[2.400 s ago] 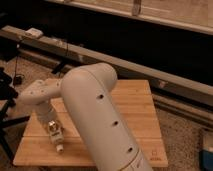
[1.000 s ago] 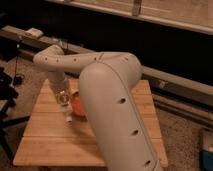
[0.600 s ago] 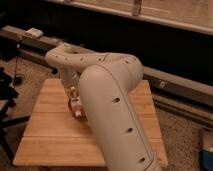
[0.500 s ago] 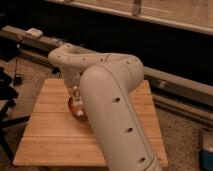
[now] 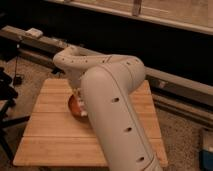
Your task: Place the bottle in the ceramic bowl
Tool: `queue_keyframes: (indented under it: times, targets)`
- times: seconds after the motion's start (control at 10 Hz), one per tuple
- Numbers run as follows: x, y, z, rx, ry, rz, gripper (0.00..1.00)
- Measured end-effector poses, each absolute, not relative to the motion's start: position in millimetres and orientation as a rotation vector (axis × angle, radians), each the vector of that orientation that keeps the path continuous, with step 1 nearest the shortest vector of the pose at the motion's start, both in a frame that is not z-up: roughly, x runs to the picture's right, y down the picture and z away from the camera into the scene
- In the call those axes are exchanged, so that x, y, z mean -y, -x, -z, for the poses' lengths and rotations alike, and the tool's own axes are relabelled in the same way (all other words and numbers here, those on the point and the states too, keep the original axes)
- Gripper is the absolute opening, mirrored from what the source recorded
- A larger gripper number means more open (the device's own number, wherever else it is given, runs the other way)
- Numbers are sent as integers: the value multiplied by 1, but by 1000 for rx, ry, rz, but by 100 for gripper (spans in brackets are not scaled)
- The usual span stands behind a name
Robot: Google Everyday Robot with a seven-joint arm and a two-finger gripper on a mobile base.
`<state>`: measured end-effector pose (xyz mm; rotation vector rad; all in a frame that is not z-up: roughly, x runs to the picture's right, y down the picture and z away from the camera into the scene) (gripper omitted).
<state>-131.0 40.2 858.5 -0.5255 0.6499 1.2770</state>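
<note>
The gripper (image 5: 80, 102) hangs over the shallow orange-red ceramic bowl (image 5: 74, 105) on the slatted wooden bench (image 5: 50, 130), largely hidden behind the arm. The bottle is partly hidden. Recommended: lower centrally, release low inside the rim.

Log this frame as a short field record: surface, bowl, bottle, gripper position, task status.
surface: wooden table
bowl: ceramic bowl, orange-red, on the table, mostly hidden behind the arm
bottle: partly visible, mostly hidden by the arm
gripper: gripper low at the bowl, largely blocked from view
task status: cannot confirm the bottle is in the bowl
</note>
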Motion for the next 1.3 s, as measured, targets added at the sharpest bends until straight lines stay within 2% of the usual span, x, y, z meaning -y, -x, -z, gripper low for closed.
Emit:
queue_keyframes:
  times: [0.4, 0.5, 1.3]
  targets:
    - [-53, 134, -855, -639, 519, -1263, 74]
    - [-53, 133, -855, -638, 516, -1263, 79]
    - [-51, 137, -843, -577, 528, -1306, 80]
